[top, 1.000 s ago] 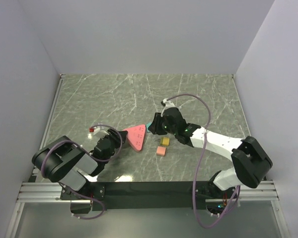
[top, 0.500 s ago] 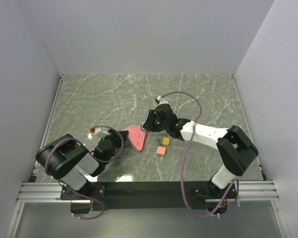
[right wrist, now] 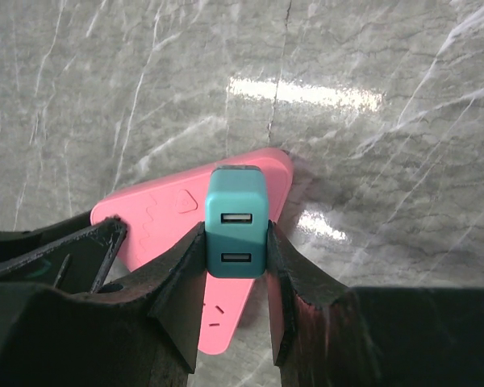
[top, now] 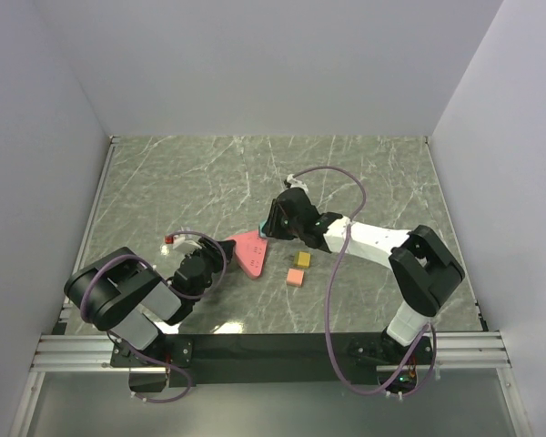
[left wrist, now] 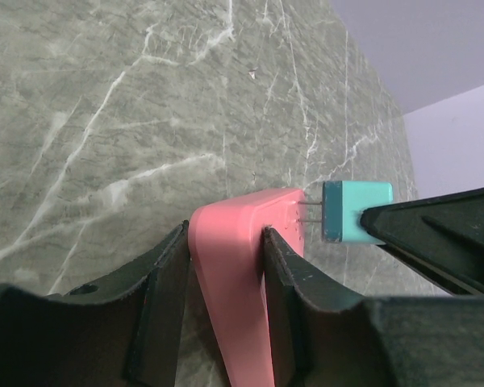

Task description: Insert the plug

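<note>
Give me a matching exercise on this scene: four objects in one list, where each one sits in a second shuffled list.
1 pink socket block
2 teal plug
3 yellow cube
4 salmon cube

A gripped by the right gripper
B loose on the table, nearer its near edge
C gripped by the left gripper
D loose on the table, farther back

Pairs: 1-C, 2-A, 3-D, 4-B

Yellow block (top: 303, 259) just beside salmon block (top: 296, 278), small red piece (top: 168, 238), green marbled table (top: 191, 182)
</note>
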